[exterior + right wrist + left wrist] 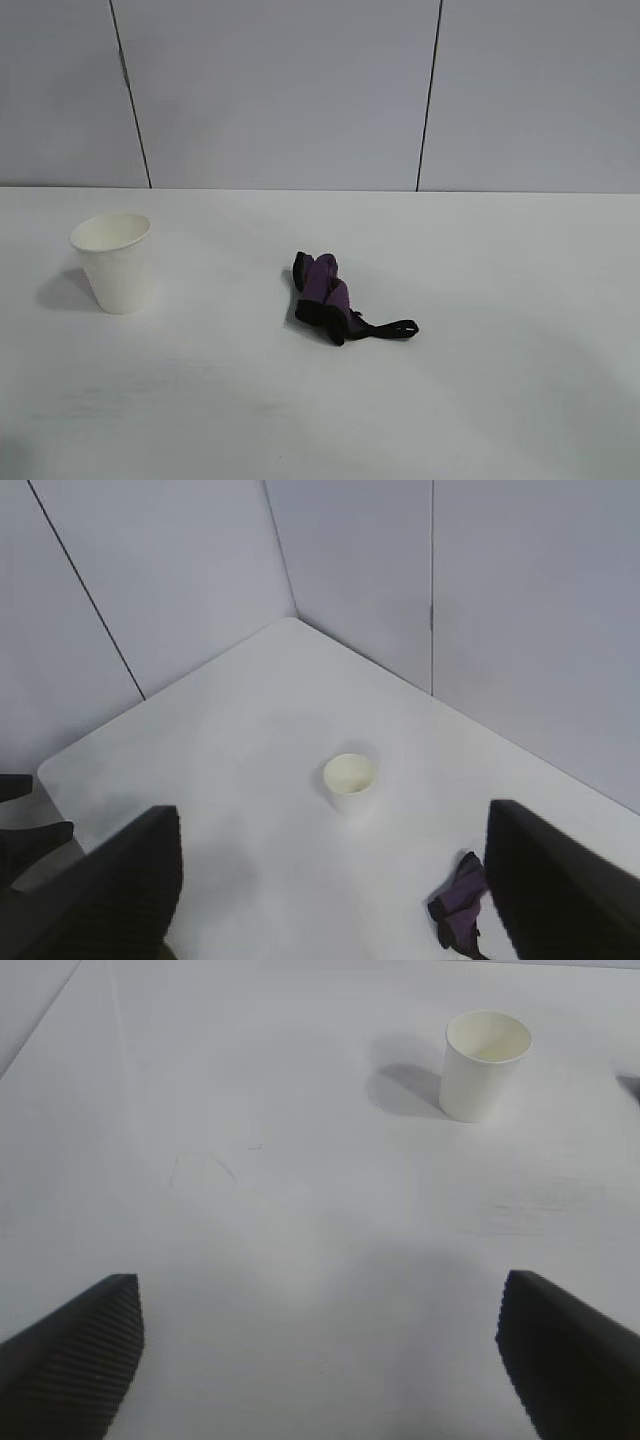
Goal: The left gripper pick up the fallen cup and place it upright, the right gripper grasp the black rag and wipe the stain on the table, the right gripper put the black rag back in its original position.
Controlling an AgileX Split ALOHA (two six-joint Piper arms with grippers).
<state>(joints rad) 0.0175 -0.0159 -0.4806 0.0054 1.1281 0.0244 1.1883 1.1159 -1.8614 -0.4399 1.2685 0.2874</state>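
Note:
The white paper cup (113, 262) stands upright at the left of the white table (480, 400), mouth up and empty. The black rag (328, 293), a black and purple bundle, lies near the table's middle with its strap trailing to the right. Neither gripper appears in the exterior view. My left gripper (318, 1280) hangs open over bare table, well short of the cup (485, 1065). My right gripper (332, 810) is open and high above the table, looking down on the cup (349, 782) and the rag (462, 900); nothing lies between its fingers. The stain is out of view.
Grey wall panels (280, 90) close off the back of the table and meet in a corner (290, 610). A dark shape (25, 845) juts in at the table's edge in the right wrist view. A faint thin mark (205, 1165) shows on the surface.

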